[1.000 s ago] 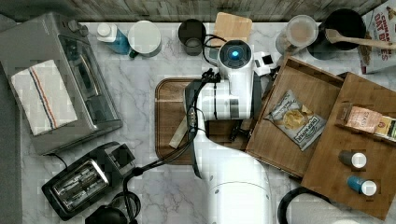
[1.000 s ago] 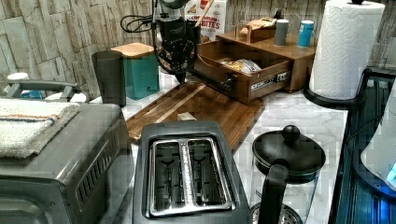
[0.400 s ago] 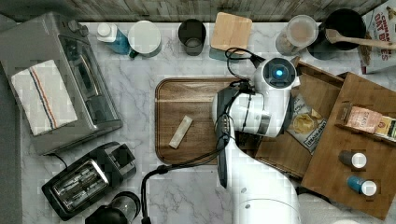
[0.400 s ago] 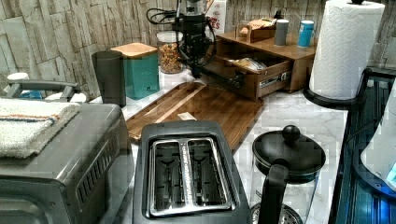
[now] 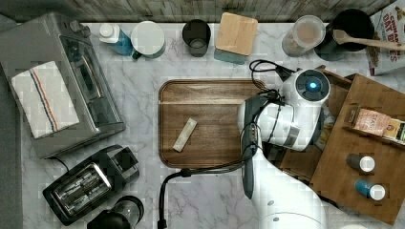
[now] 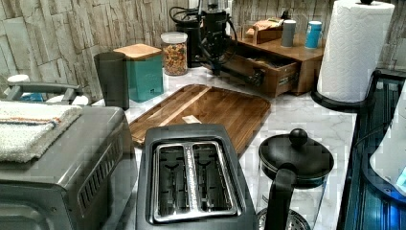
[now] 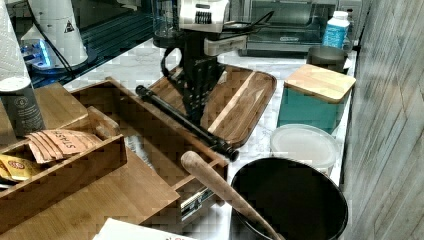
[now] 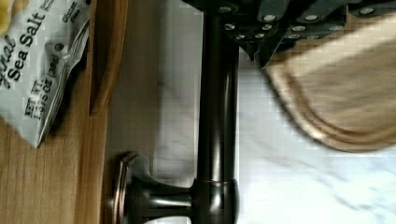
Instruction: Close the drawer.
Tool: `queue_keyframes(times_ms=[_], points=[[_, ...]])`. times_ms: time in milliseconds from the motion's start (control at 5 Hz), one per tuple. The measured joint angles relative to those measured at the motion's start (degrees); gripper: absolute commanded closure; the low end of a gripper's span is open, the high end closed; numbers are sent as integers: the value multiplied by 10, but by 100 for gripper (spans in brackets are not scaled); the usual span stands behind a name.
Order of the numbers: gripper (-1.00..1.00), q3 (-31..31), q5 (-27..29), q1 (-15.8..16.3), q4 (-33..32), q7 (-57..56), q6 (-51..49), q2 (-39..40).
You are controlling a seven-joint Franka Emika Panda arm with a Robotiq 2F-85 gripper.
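Left of the drawer [image 7: 150, 125], in the right view, stands its cabinet [image 7: 75, 200]; the drawer is still partly pulled out, with part of its bottom and a snack bag [image 8: 32, 60] showing. So the closing looks well underway but not finished, and I judge a short push inward remains. The gripper [image 7: 200, 107] is down at the drawer's dark bar handle [image 7: 185, 122], about midway along it; whether its fingers clasp the bar or merely press against it, I cannot tell. Right of the drawer lies the tray [image 7: 240, 100], its rounded edge just beside the handle, with a strip of bare counter [image 8: 177, 93] between drawer front and bar. Toward the cabinet the drawer's path looks open.
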Motion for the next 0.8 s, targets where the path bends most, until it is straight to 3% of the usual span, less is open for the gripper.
queue_keyframes(times_ms=[400,800], points=[[100,-52,-16,-9,10,-10,-22,4],[100,-54,-5,-31,44,-62,-56,22]])
